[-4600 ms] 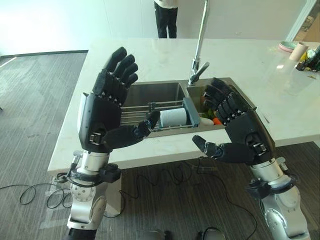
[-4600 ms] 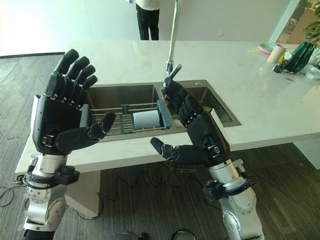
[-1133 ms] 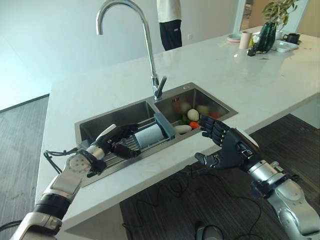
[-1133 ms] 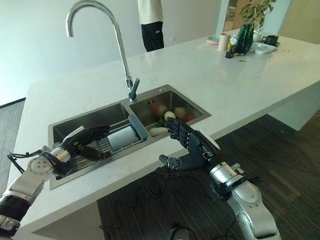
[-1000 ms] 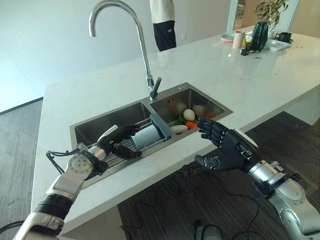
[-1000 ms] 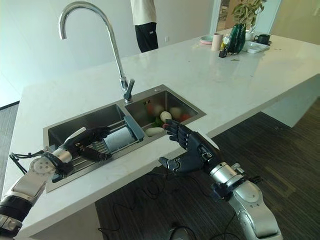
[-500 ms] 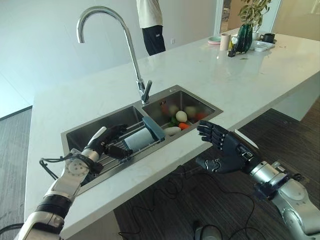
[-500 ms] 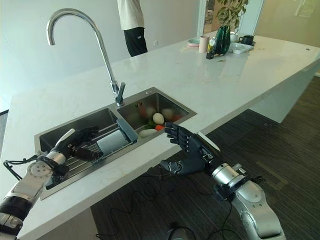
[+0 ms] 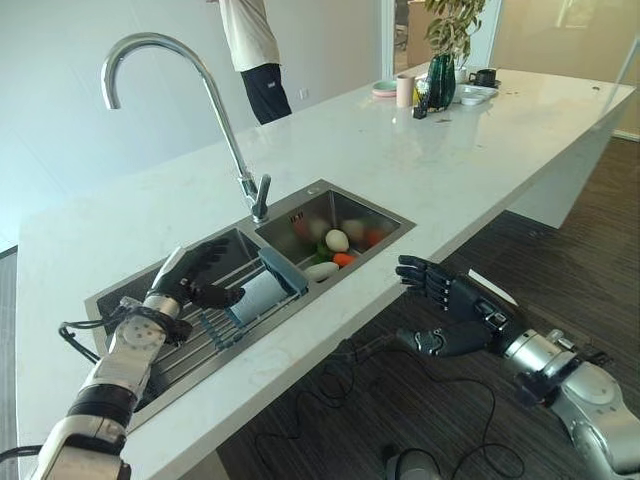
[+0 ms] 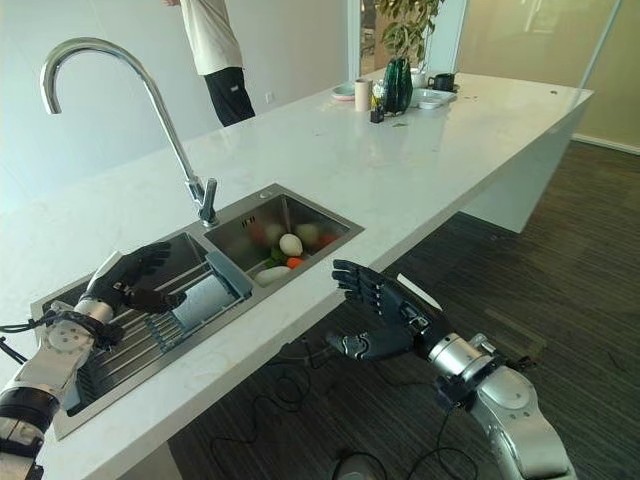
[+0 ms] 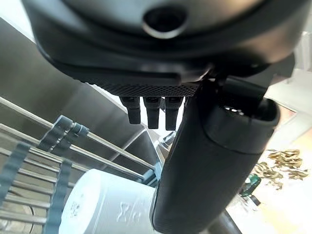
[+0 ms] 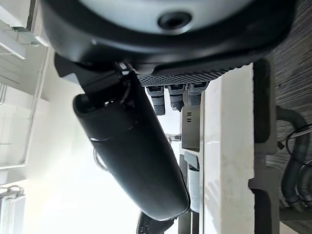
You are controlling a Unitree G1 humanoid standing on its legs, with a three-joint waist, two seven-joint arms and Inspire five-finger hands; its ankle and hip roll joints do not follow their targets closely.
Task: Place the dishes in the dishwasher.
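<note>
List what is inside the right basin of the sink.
The right basin holds a pale egg-shaped item, a white elongated one, something orange, a reddish piece and some green. Its near wall hides whatever lies beneath the pile.

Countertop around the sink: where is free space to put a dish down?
The countertop between the sink and the far cluster with the green vase is bare. The right basin holds vegetables; the left holds a rack, the white cup and the left robot hand.
</note>
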